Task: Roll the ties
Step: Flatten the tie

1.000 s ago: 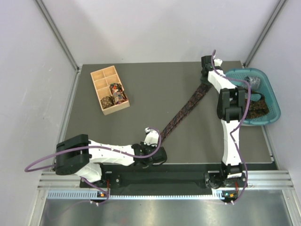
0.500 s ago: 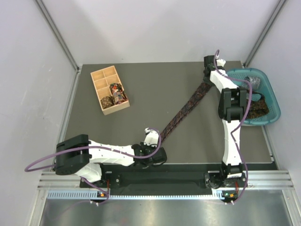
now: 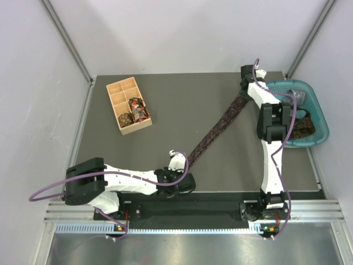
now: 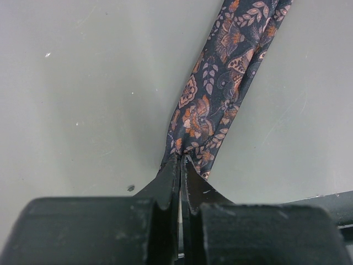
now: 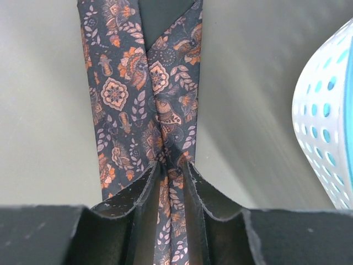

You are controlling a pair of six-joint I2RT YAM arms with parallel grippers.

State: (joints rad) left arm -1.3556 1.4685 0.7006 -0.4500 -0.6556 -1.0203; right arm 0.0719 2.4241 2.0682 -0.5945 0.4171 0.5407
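Holding 3 coiled ties — box; more — basket

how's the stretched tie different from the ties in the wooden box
The stretched tie is a long flat strip, pinched at one end by the left gripper, with the right gripper's fingers apart on it; the boxed ties are untouched coils in the wooden box. Its pattern is navy-orange paisley; one coil is red multicoloured. All are patterned fabric.

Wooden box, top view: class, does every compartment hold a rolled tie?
No, only the two compartments at the near end of the wooden box and the right one behind them hold rolled ties; the rest show bare wood.
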